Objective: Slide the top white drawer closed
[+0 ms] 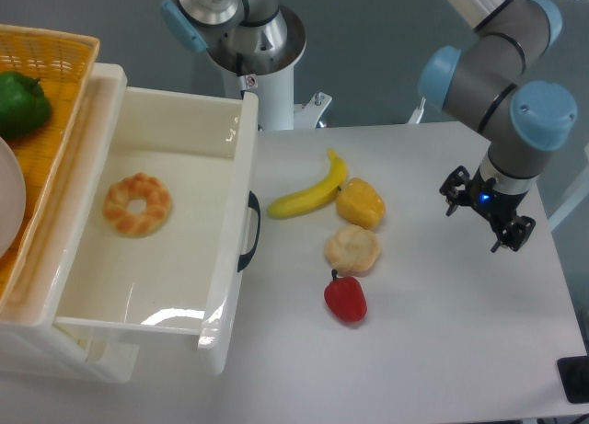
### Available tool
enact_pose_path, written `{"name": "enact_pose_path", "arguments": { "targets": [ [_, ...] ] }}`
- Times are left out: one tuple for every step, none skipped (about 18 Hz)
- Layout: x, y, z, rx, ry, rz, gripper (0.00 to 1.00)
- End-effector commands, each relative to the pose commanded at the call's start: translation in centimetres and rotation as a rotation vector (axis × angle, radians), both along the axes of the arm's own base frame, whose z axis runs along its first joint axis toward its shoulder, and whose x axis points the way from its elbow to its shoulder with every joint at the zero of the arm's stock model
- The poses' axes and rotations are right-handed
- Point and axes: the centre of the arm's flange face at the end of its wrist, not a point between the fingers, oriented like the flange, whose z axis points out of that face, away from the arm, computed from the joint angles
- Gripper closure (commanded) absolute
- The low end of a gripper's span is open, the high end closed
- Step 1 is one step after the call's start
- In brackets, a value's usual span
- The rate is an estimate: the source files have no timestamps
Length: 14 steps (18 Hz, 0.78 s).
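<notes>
Glossy white plastic top drawer (156, 249) w/ black curved handle (250, 231) sits pulled out, well left of empty, open hand (486, 214).

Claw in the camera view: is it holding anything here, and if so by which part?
Nothing is held. The claw hangs over bare table at the right, apart from the top white drawer and its black handle.
</notes>
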Motion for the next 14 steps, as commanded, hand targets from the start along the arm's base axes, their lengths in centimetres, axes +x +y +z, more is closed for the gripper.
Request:
{"name": "enact_pose_path", "arguments": {
  "targets": [
    [0.1, 0.2, -0.2, -0.002, -0.002, -0.003, 0.0],
    [0.1, 0.3, -0.1, 0.0, 0.003, -0.001, 0.0],
    [-0.1, 0.4, 0.0, 0.003, 0.018, 0.005, 0.0],
    [-0.1, 0.6, 0.0, 0.007, 0.027, 0.021, 0.0],
    [0.0, 0.7, -0.1, 0.011, 0.036, 0.032, 0.0],
    [0.2, 0.8, -0.7, 0.012, 0.036, 0.04, 0.0],
    [0.2, 0.7, -1.3, 0.019, 0.044, 0.049, 0.0],
    [0.3, 0.3, -1.9, 0.022, 0.041, 0.056, 0.0],
    [0.5, -0.3, -2.3, 0.024, 0.036, 0.064, 0.0],
    [0.4, -0.9, -2.2, 0.025, 0.036, 0.073, 0.0],
    [0.5, -1.1, -2.0, 0.026, 0.038, 0.077, 0.0],
    [0.5, -1.2, -1.8, 0.025, 0.04, 0.084, 0.0],
    [0.5, -1.3, -1.6, 0.025, 0.041, 0.097, 0.0],
    [0.6, -1.2, -1.4, 0.025, 0.041, 0.119, 0.0]
  ]
}}
